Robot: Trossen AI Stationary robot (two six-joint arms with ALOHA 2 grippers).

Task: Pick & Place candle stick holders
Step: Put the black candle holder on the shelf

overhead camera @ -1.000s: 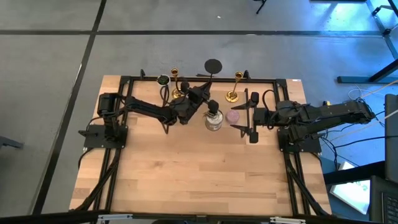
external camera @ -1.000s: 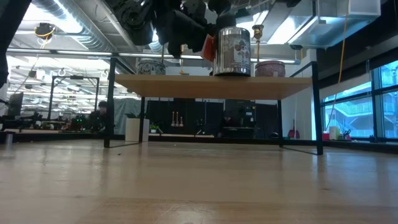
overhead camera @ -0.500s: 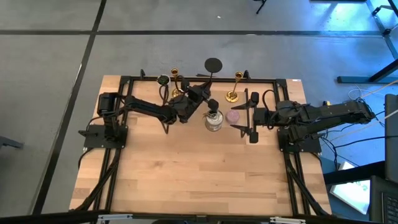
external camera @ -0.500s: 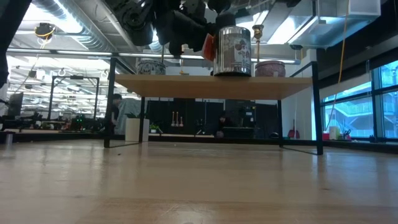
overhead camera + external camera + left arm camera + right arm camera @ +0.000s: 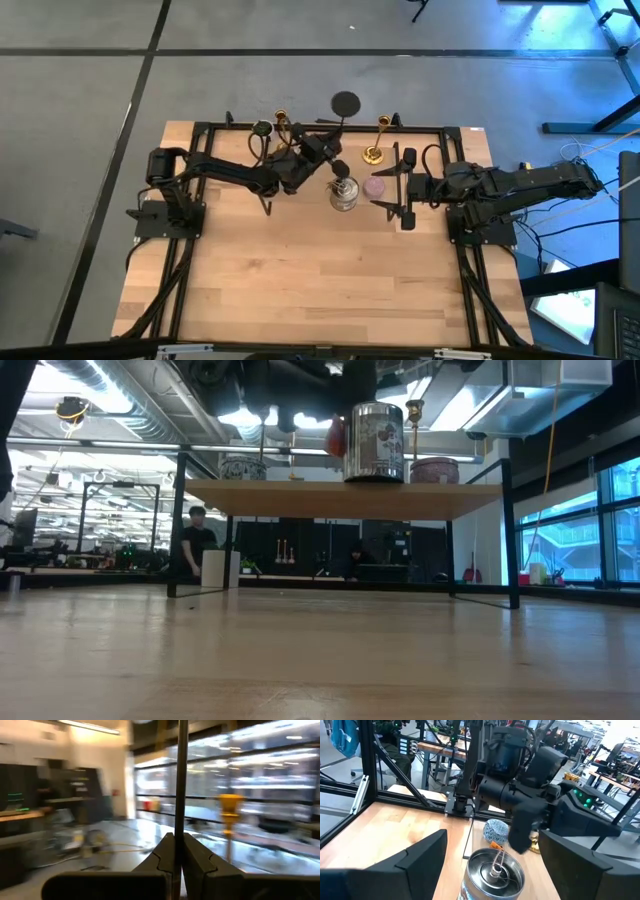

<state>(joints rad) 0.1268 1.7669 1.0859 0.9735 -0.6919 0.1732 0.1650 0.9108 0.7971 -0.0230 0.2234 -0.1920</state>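
Observation:
My left gripper [image 5: 298, 150] is at the table's far side, shut on the thin stem of a black disc-topped stand [image 5: 283, 124], which stands upright in the left wrist view [image 5: 179, 780]. A gold candlestick [image 5: 377, 142] stands on its round base farther right and shows behind the stem in the left wrist view [image 5: 229, 815]. My right gripper [image 5: 386, 190] is open beside a pink candle [image 5: 374, 187], and its fingers [image 5: 422, 852] touch nothing. My left gripper pinches the stand's thin stem [image 5: 179, 827] between its two fingers. The fingers come at it level and lie across the stem. The stem stands upright in the hold. The stand is clear of the table.
A squat silver tin [image 5: 343, 193] stands between the two grippers and shows close in the right wrist view [image 5: 492, 870]. A blue-grey candle [image 5: 262, 128] lies left of the tin. A black frame [image 5: 210, 128] rims the table. Bare wood [image 5: 320, 280] fills the near half.
My left gripper, still shut on the black stand's stem, has gone up; in the low view its dark body has risen toward the picture's top. The arm's elbow has shifted toward the table's left edge.

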